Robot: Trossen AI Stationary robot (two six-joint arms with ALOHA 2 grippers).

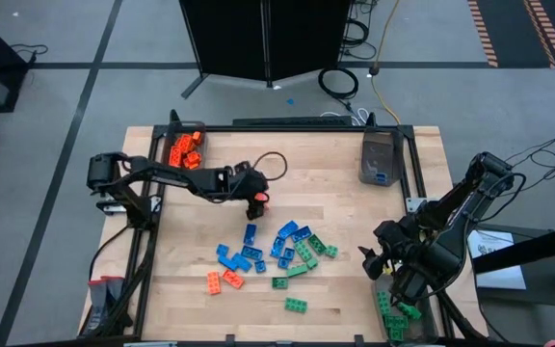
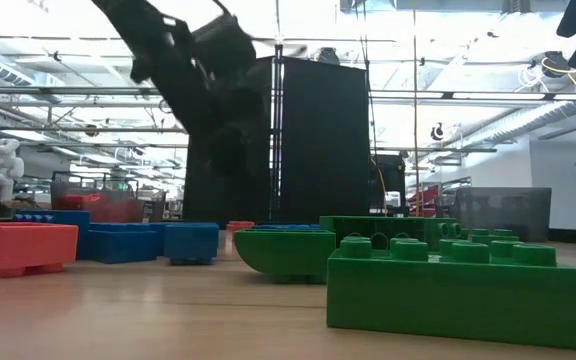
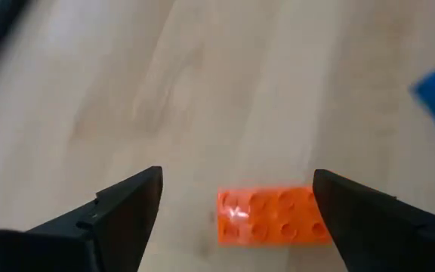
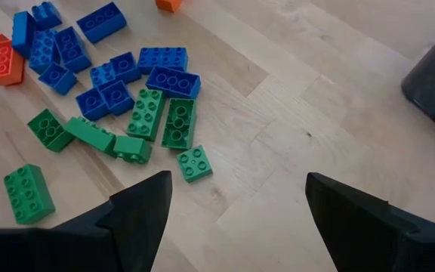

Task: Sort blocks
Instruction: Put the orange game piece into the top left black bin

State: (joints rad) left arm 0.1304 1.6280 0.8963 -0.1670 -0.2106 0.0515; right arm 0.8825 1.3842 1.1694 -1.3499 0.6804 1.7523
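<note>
The left gripper [image 3: 236,200] hangs released, an orange block [image 3: 273,216] lying flat on the table [image 1: 355,299] between its fingertips, untouched. Blue and green blocks [image 1: 292,249] lie scattered just beyond. Far right, the right gripper [image 1: 379,262] waits released over the table edge, near a bin of green blocks [image 1: 396,313]

Blue blocks [image 1: 287,241] lay clustered mid-table, mixed with green blocks [image 1: 308,253] toward the right. Two orange bricks [image 1: 224,280] sat side by side at the cluster's left edge. One lone orange brick [image 3: 273,216], studs up, flat on the wood. More orange ones heaped in the back-left bin, green ones in the front-right bin.
</note>
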